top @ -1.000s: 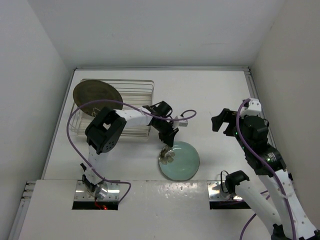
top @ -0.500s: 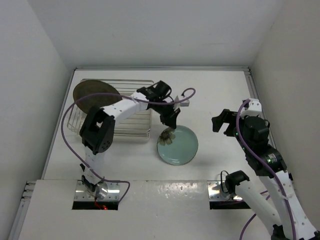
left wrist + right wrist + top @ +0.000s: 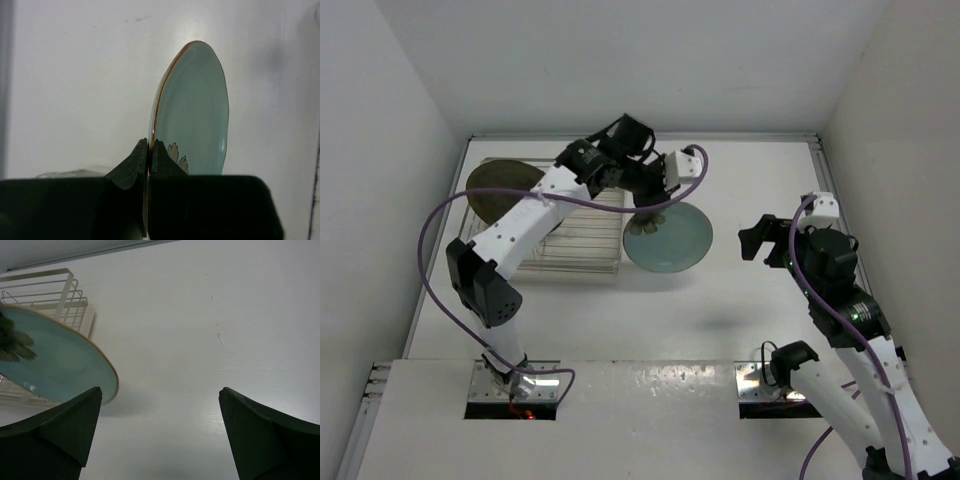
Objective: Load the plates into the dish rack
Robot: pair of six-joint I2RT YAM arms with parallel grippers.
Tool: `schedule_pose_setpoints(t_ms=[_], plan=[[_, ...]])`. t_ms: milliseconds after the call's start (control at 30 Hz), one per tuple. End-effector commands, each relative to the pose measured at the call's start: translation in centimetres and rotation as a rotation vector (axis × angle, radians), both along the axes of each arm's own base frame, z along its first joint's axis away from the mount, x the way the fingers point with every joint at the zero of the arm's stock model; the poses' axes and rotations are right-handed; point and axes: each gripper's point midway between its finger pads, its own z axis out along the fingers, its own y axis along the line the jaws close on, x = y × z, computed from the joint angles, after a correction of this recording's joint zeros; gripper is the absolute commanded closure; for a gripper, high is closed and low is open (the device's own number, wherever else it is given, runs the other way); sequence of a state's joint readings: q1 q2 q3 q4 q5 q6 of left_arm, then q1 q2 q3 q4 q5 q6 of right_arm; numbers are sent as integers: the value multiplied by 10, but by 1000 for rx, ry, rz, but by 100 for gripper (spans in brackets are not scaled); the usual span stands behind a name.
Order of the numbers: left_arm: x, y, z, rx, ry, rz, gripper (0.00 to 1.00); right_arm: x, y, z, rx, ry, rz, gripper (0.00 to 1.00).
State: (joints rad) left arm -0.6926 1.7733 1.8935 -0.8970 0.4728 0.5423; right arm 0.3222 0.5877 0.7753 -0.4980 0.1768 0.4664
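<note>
Clamping rim of round pale mint-green plate, left gripper | just beside silvery wire dish rack | right gripper spread open

The left arm stretches far across toward the middle, and the left gripper is pinched tight on the rim of a mint-green plate. The right arm stands bent at right, right gripper spread wide, pointing left

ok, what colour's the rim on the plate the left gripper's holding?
Thin orange-brown rim on the mint-green plate; clearest in the left wrist view.
</note>
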Motion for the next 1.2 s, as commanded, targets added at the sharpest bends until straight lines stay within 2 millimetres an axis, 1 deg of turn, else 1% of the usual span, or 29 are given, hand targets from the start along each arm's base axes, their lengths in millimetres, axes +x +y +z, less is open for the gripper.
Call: schedule_pose_setpoints(t_ms=[0, 33, 67, 100, 133, 167, 200, 233, 267, 300, 333, 367, 400, 467, 500, 600, 633, 700, 733, 767, 800, 833, 900, 933, 967, 1000, 1067, 1100, 1167], plan=[[21, 35, 120, -109, -321, 35, 100, 7, 3, 8, 0, -43, 11, 1], [25, 53, 148, -126, -391, 60, 100, 8, 1, 7, 3, -47, 1, 1], [26, 64, 165, -123, -461, 55, 100, 8, 2, 7, 5, -47, 7, 1], [21, 80, 196, -146, -548, 75, 100, 9, 3, 7, 6, -53, 9, 1], [19, 92, 209, -149, -595, 86, 100, 10, 3, 4, 8, -50, 6, 1], [23, 110, 218, -130, -649, 108, 100, 10, 5, 1, 11, -44, 13, 1], [12, 125, 236, -142, -702, 120, 100, 14, 6, 5, 19, -63, 12, 1], [9, 135, 241, -141, -719, 132, 100, 16, 8, -1, 25, -48, 11, 1], [11, 154, 245, -130, -742, 157, 100, 17, 10, -4, 28, -40, 22, 1], [7, 162, 247, -130, -753, 156, 100, 20, 12, 0, 41, -55, 24, 1], [1, 165, 238, -127, -736, 123, 100, 23, 15, -1, 44, -52, 33, 1], [-10, 175, 234, -103, -729, 112, 100, 25, 22, -2, 58, -47, 60, 1], [-9, 188, 230, -66, -744, 117, 100, 27, 24, -4, 53, -38, 70, 1], [-8, 202, 222, -21, -737, 132, 100, 33, 31, -2, 52, -34, 101, 1], [-7, 216, 213, 18, -717, 154, 100, 34, 36, 4, 58, -41, 130, 1], [-3, 244, 203, 125, -732, 187, 100, 38, 43, 4, 52, -29, 157, 1], [3, 261, 198, 175, -742, 201, 100, 40, 43, 3, 51, -30, 157, 1], [5, 279, 182, 237, -711, 212, 100, 43, 45, 5, 53, -43, 167, 1], [14, 294, 174, 283, -700, 220, 100, 44, 45, 5, 54, -47, 166, 1], [12, 296, 168, 280, -687, 201, 100, 45, 45, 2, 54, -45, 164, 1], [17, 300, 159, 284, -662, 199, 100, 46, 46, 3, 52, -50, 167, 1], [20, 307, 155, 303, -671, 190, 100, 45, 47, 0, 51, -41, 171, 1], [22, 304, 144, 302, -664, 144, 100, 44, 45, -3, 41, -35, 170, 1], [24, 307, 141, 328, -681, 118, 100, 44, 46, -1, 39, -40, 175, 1], [24, 303, 137, 316, -685, 87, 100, 44, 44, -4, 33, -33, 169, 1], [25, 301, 128, 316, -672, 62, 100, 43, 43, -5, 24, -29, 165, 1], [26, 301, 119, 355, -706, -7, 100, 42, 38, -5, 12, -32, 148, 1], [26, 299, 109, 354, -692, -33, 100, 42, 37, -7, 4, -31, 143, 1], [28, 299, 101, 375, -705, -78, 100, 42, 34, -7, -2, -35, 134, 1]])
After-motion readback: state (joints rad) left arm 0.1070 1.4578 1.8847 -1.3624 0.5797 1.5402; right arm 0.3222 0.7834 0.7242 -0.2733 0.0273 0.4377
